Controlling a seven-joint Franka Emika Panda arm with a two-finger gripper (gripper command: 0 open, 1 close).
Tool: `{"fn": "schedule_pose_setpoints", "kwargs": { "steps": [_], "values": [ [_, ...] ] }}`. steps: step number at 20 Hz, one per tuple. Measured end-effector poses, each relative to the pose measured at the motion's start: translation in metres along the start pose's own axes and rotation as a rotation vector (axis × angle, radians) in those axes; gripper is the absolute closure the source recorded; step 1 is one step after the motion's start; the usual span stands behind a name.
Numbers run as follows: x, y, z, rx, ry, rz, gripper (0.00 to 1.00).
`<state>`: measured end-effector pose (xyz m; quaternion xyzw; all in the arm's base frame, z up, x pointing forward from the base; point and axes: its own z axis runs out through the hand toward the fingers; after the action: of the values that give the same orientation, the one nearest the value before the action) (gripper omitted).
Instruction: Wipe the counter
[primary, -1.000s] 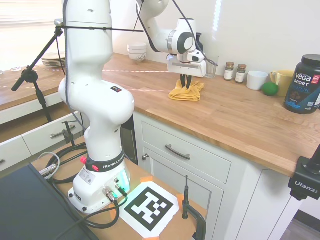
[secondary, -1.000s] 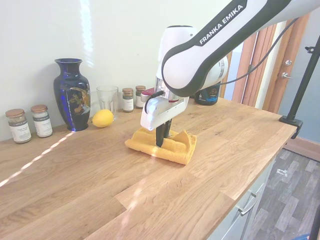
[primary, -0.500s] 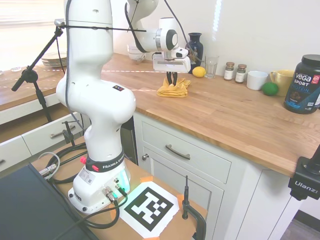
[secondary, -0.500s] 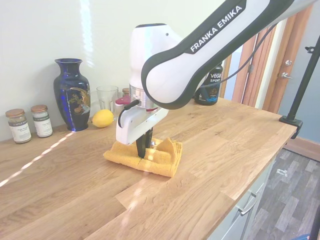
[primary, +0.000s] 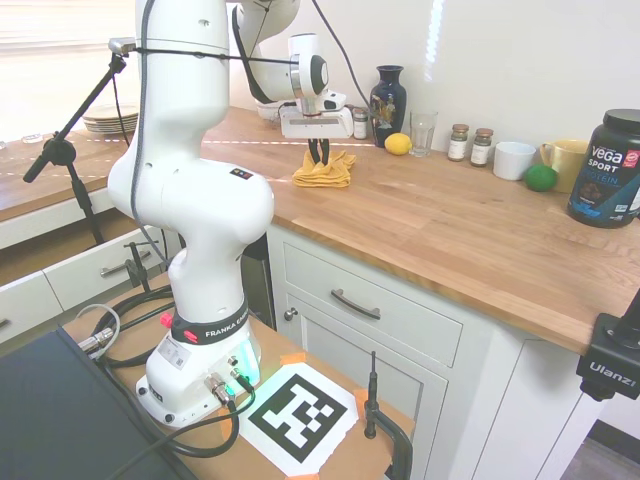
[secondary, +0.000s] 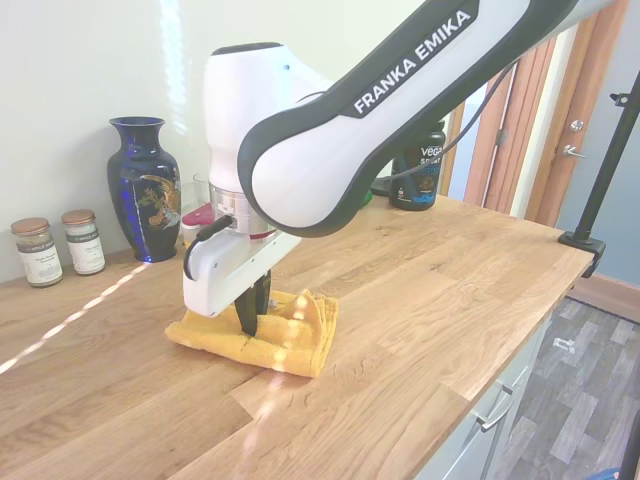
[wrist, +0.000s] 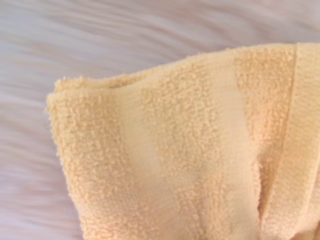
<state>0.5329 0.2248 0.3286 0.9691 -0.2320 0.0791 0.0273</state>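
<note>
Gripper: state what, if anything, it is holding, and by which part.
The gripper is shut on the yellow towel, its fingers pinching a bunched fold near the cloth's middle and pressing it onto the counter.

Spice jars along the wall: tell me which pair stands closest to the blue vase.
The pair left of the vase in the second exterior view: two spice jars with brown lids. Another pair stands farther along the counter, past the lemon and drinking glass.
</note>
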Motion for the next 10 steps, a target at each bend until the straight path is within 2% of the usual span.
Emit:
{"fn": "schedule_pose_setpoints", "kwargs": {
  "steps": [5,10],
  "values": [
    [-0.030,-0.024,-0.005,-0.004,0.010,-0.032,1.00],
    [-0.038,-0.029,-0.006,-0.008,0.013,-0.045,1.00]
  ]
}}
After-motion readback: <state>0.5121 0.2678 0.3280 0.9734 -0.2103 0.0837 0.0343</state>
